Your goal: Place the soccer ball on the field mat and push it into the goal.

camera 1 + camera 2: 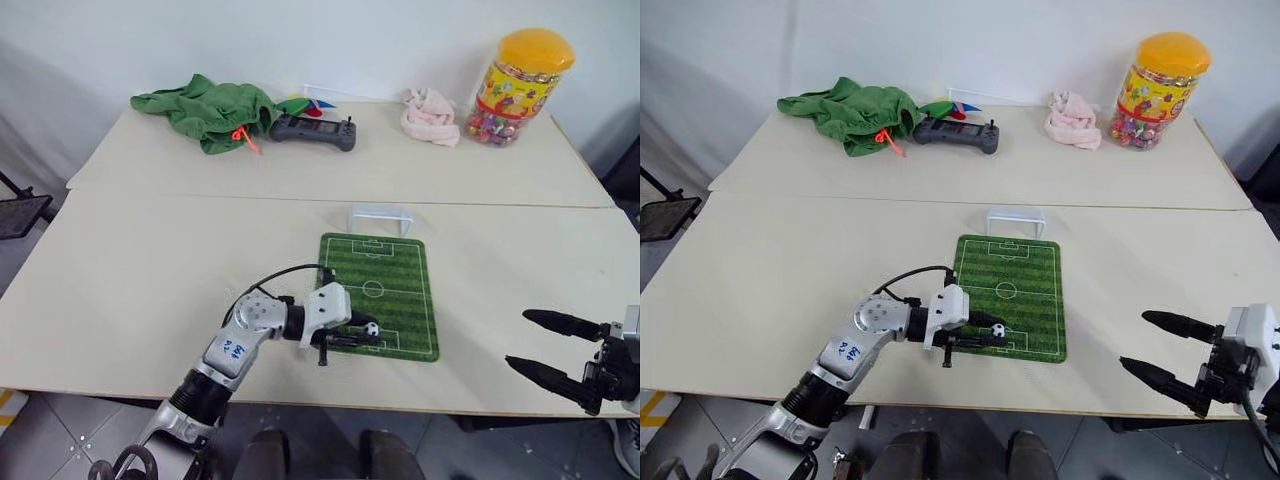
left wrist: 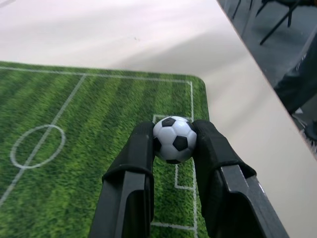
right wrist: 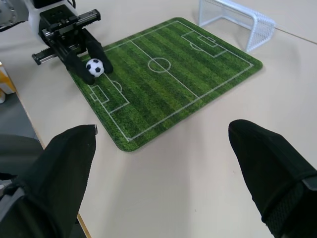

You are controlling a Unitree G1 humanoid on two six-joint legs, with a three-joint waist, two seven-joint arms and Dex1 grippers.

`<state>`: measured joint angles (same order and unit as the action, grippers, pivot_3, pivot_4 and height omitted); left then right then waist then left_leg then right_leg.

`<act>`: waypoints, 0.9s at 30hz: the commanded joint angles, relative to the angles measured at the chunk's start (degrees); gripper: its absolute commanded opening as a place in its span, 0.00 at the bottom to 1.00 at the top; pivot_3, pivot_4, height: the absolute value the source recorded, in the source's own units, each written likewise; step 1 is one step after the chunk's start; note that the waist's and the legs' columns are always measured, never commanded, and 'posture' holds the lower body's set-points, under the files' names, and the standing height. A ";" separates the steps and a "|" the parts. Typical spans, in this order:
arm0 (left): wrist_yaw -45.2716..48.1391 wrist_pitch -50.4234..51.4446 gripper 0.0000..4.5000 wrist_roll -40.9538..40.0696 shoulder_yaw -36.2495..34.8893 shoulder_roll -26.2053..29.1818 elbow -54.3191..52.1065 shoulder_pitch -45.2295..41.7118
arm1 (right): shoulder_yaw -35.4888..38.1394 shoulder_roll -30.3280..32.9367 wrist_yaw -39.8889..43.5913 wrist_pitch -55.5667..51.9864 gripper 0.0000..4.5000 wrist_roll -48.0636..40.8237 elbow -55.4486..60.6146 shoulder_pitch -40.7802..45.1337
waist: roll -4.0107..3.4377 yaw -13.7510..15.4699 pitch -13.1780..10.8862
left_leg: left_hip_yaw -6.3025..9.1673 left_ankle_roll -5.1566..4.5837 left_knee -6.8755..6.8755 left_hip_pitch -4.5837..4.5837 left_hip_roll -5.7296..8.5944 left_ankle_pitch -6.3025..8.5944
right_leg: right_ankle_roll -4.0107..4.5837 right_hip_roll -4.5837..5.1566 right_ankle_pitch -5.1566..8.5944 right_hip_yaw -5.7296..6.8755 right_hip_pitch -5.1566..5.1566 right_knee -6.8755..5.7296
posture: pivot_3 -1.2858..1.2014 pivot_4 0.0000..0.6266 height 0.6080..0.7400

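The soccer ball [image 2: 174, 139] appeared smooth and slightly glossy, like hard plastic. The field mat [image 1: 400, 290] showed a matt, printed turf texture with rounded corners. The goal [image 3: 237, 21] looked like white plastic framing with fine netting. The table [image 1: 180, 260] had a smooth, matt, pale laminate-like surface. The left gripper [image 2: 173, 148] carried matt black, rubbery finger pads. At twelve o'clock, the jar [image 1: 520, 88] looked like clear glossy plastic; the green bundle [image 1: 205, 110] and the pink rag [image 1: 430, 115] were soft cloth.

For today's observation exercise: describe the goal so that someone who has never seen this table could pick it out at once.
Find the green field mat on the near half of the beige table. Just beyond its far short edge stands the goal, on the bare tabletop. It is the one small white netted frame; its neighbours are flat or colourful.
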<state>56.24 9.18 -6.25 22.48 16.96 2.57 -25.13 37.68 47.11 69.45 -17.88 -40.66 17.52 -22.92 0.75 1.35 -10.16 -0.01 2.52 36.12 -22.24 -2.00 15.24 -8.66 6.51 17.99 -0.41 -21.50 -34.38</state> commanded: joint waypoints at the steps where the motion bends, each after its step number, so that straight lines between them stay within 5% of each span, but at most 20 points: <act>1: -0.77 -1.94 0.19 1.39 0.60 -0.38 0.82 -0.56 | 2.68 -0.35 -0.80 -0.11 1.00 -1.01 1.72 -0.42 | 0.00 0.02 0.00 | 0.00 0.00 0.02 -0.01 0.00 0.00 | 0.00 0.00 0.00 0.00 0.00 0.00 | 0.52 0.24 1.00; 24: 0.37 -7.82 0.19 5.93 3.35 -2.82 9.88 -4.29 | 2.62 -0.18 -3.17 -0.25 1.00 -0.25 1.52 0.25 | -0.02 0.11 0.01 | -0.01 -0.03 0.06 -0.03 0.01 0.02 | 0.00 0.01 0.00 0.00 0.04 0.07 | 0.52 0.24 1.00; 27: 0.52 -7.79 0.42 6.01 3.22 -2.74 10.14 -4.54 | 2.32 -0.26 -3.61 -0.29 1.00 -0.08 1.49 0.49 | -0.02 0.11 0.01 | -0.01 -0.03 0.05 -0.03 0.01 0.02 | 0.00 0.01 0.00 0.00 0.04 0.06 | 0.52 0.24 1.00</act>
<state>56.33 1.77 -1.03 24.85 14.24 12.15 -29.14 38.61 46.53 66.15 -18.01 -40.53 18.54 -22.83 0.74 1.46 -10.15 -0.02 2.48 36.17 -22.27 -1.98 15.26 -8.66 6.53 17.99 -0.41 -21.46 -34.31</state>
